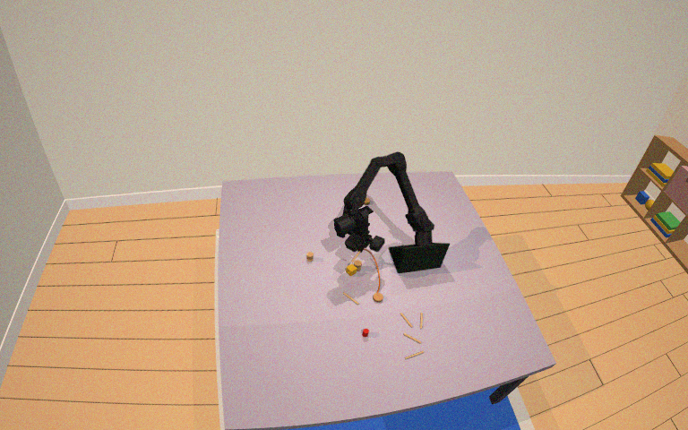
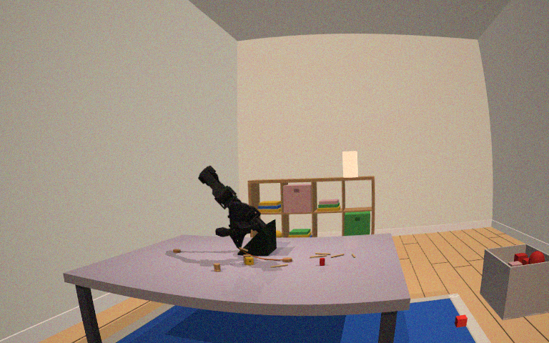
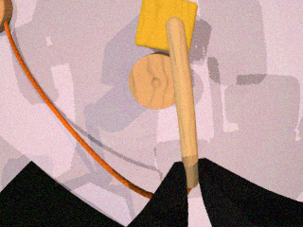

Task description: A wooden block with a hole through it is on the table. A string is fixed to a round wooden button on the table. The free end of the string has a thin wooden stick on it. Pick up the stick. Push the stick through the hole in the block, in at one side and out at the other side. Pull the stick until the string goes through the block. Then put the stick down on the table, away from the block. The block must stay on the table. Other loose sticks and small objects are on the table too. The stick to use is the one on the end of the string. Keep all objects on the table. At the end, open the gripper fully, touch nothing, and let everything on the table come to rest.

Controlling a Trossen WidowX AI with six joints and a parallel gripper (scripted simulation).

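Note:
My gripper (image 3: pixel 189 167) is shut on the stick (image 3: pixel 184 95) (image 1: pixel 356 256) at its string end. The stick points away from the fingers, above the table. In the wrist view its far tip overlaps the yellow wooden block (image 3: pixel 158 24) (image 1: pixel 351 270) (image 2: pixel 248 261); I cannot tell whether they touch. It is not through the block. The block stands on the table; its hole does not show in the wrist view. The orange string (image 3: pixel 71 125) (image 1: pixel 379 276) curves from the fingers to the round button (image 1: pixel 377 296) (image 2: pixel 287 259).
A round wooden piece (image 3: pixel 152 82) (image 1: pixel 357 263) stands close against the block, under the stick. A wooden cylinder (image 1: pixel 310 256) (image 2: pixel 216 267), a loose stick (image 1: pixel 350 297), a red cylinder (image 1: pixel 365 332) (image 2: pixel 322 261) and several more sticks lie around. Another small wooden piece (image 2: pixel 176 251) is farther back.

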